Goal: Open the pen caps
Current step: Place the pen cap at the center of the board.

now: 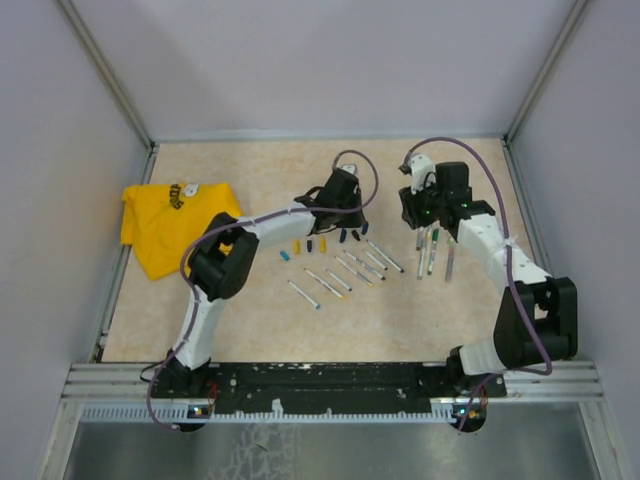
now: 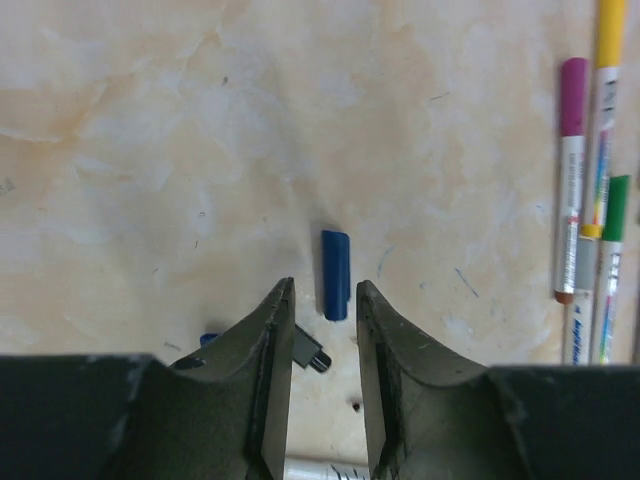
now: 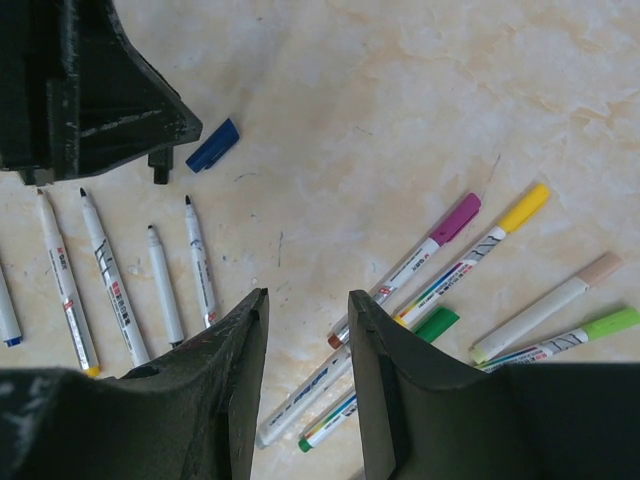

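Left gripper (image 2: 325,288) parted, pinching nothing. Just past its tips, loose blue cap (image 2: 336,275) flat on table (image 2: 200,150), long axis pointing straight away. Farther across, capped pens (image 3: 420,255) fanned diagonally just beyond right gripper (image 3: 307,297), spread, empty, nearer to those.

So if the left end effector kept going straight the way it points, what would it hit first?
Most likely the blue cap, lying on the table just ahead of the left end effector, in line with its open gap. Depth is unclear, so it might touch the table itself first.
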